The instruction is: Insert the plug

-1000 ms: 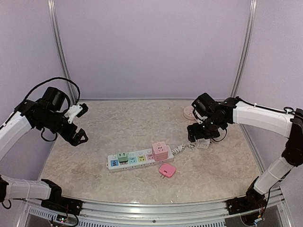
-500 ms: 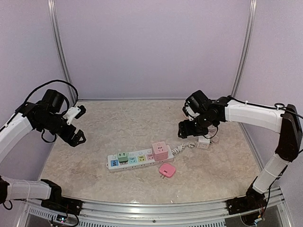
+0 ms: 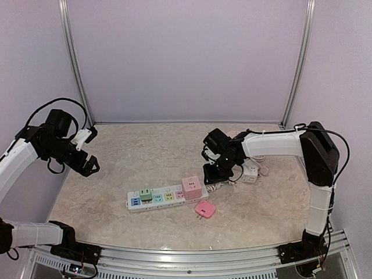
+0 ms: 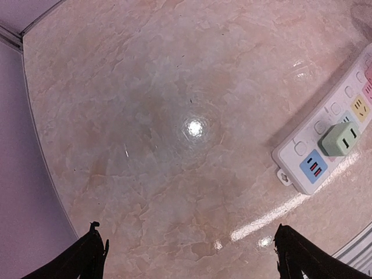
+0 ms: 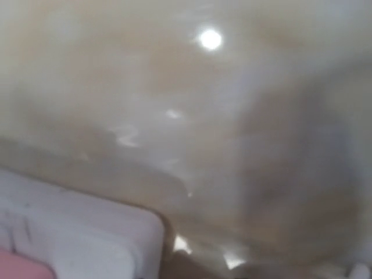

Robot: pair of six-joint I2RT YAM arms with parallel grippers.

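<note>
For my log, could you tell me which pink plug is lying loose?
The flat pink plug lies loose on the table; the pink cube sits at the right end of the strip.

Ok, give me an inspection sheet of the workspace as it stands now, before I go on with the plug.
Surface: beige marbled table, glossy, lamp glare on it.
Job's things: white power strip lying flat; green adapter and pink cube adapter seated in it; loose pink plug on the table in front of the strip, apart from it.
Clutter: white cube adapter beside the right arm.
Grippers: left gripper open, empty, over the table's left side; right gripper low at the strip's cord end, state unclear, its camera blurred.
Cables: strip's white cord by the right gripper; black cable looped over the left arm.
Surroundings: lilac walls, metal posts.
</note>
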